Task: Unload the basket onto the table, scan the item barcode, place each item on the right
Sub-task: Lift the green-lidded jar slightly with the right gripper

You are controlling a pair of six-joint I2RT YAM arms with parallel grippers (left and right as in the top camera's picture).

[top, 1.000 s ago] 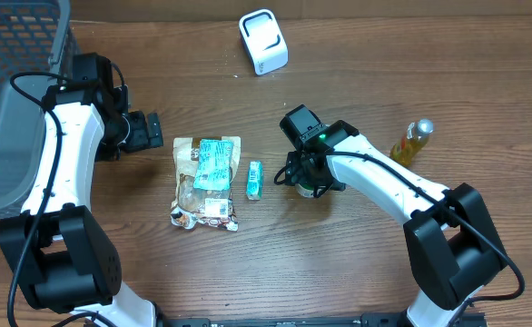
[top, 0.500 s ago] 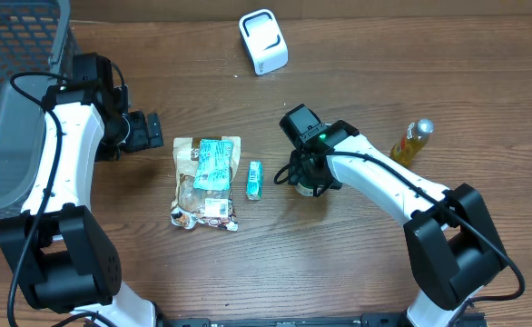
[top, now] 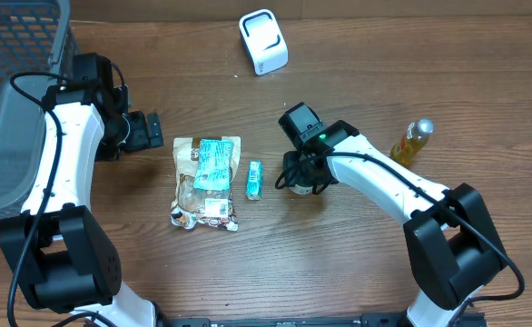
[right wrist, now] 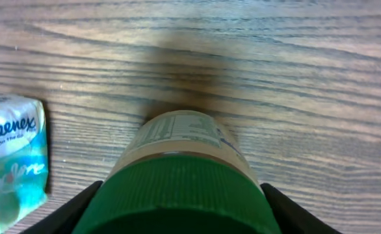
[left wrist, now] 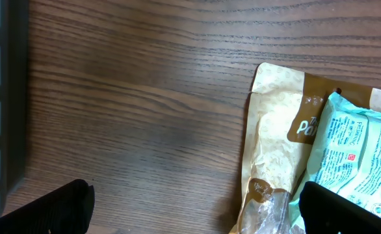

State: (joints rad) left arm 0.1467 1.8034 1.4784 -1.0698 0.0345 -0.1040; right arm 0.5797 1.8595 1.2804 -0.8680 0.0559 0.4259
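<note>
Right hand astride green-lidded jar, grip unclear, tissue pack just beside, open tabletop beyond.

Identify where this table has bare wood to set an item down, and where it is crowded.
Free: the tabletop between the white scanner and the snack pouch; the stretch between scanner and yellow bottle; the front strip below the pouch. Crowded: mid-table, where pouch, Kleenex pack and green-lidded jar lie close together.

The tissue pack lies on the table between the pouch at left and the jar at right.
</note>
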